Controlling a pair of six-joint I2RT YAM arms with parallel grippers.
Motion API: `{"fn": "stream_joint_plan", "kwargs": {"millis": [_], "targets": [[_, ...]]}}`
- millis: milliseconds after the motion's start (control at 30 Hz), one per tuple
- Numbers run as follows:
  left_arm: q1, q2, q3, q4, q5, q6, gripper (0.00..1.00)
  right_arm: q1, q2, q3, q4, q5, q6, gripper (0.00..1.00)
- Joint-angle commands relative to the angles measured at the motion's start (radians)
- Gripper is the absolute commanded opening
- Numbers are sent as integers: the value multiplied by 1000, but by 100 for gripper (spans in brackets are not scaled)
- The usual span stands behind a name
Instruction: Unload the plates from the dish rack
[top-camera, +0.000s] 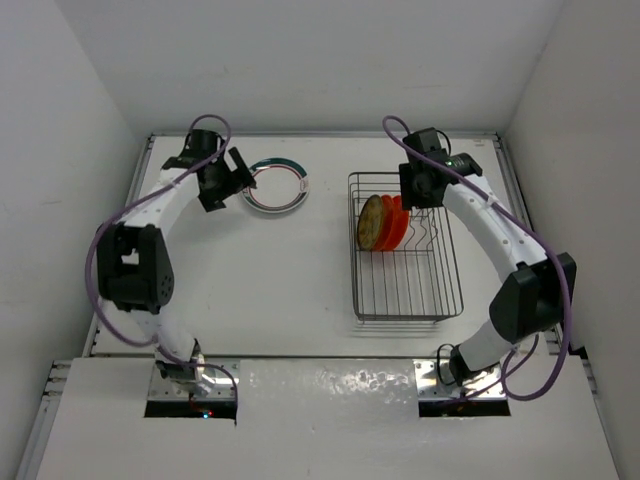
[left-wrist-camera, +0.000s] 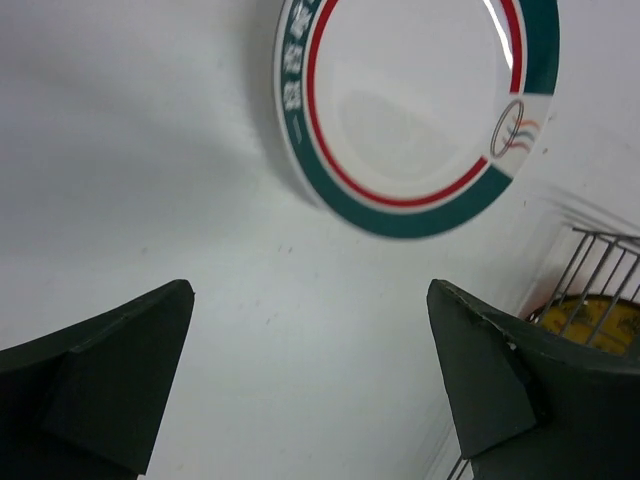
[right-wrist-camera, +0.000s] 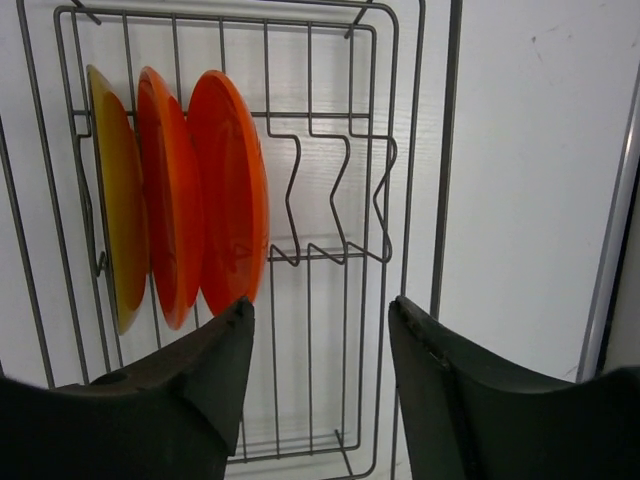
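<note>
The round white plate with a green-and-red rim (top-camera: 277, 185) lies flat on the white surface (top-camera: 250, 290), well apart from the rectangular silver wire dish rack (top-camera: 405, 300), so I judge it already unloaded. Just beside it hangs the left claw (left-wrist-camera: 310, 385), its dark wedge-shaped fingers (left-wrist-camera: 110, 390) spread wide with nothing between them. Three glossy plates stand on edge inside the rack, propped by its bent upright tines (right-wrist-camera: 300, 200): a yellow-faced orange plate (right-wrist-camera: 115, 190) at the end, then a middle orange-red plate (right-wrist-camera: 170, 190) and an outer orange-red plate (right-wrist-camera: 230, 190), packed close together. The right claw (right-wrist-camera: 320, 370) hovers over the rack's bare slots beside the outer plate, parted and empty, probably placed to pinch that thin rim. Smooth glaze and tight spacing could make the grip slippery.
</note>
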Motion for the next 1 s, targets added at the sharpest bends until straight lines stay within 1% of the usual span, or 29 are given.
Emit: {"fn": "stream_joint_plan", "kwargs": {"millis": [0, 33, 67, 133, 300, 400, 433, 500, 533, 600, 633, 700, 733, 900, 967], "targets": [[-2, -188, -75, -5, -57, 51, 100, -8, 23, 43, 32, -7, -2, 54], [-4, -228, -119, 6, -54, 68, 100, -6, 35, 46, 40, -14, 1, 53], [-5, -305, -140, 9, -43, 79, 100, -9, 59, 49, 45, -20, 5, 52], [-7, -407, -172, 0, -39, 109, 100, -6, 79, 49, 58, -30, 11, 49], [-7, -545, -204, -40, -9, 171, 100, -6, 151, 39, 83, -17, 18, 40], [-5, -607, -235, -52, 1, 200, 100, -6, 182, 29, 107, -25, 27, 38], [-7, -628, -239, -57, 6, 203, 100, -5, 188, 28, 108, -27, 31, 36], [-7, -644, -262, -60, -2, 212, 100, -3, 198, 25, 114, -22, 45, 27], [-7, -653, -269, -59, -6, 212, 100, 3, 198, 26, 114, -2, 50, 19], [-7, -656, -293, -45, -9, 211, 100, 9, 199, 35, 102, 22, 59, 15], [-7, -654, -296, -40, -9, 209, 100, 14, 199, 39, 98, 48, 65, 12], [-7, -650, -302, -19, 13, 205, 100, 18, 196, 55, 83, 65, 67, 8], [-7, -641, -295, -13, 50, 203, 100, 23, 189, 68, 74, 99, 70, 1], [-7, -618, -241, 26, 135, 176, 100, 23, 153, 132, -1, 171, 51, 0], [-7, -618, -214, 55, 171, 160, 100, 25, 130, 192, -62, 241, 27, 0]]}}
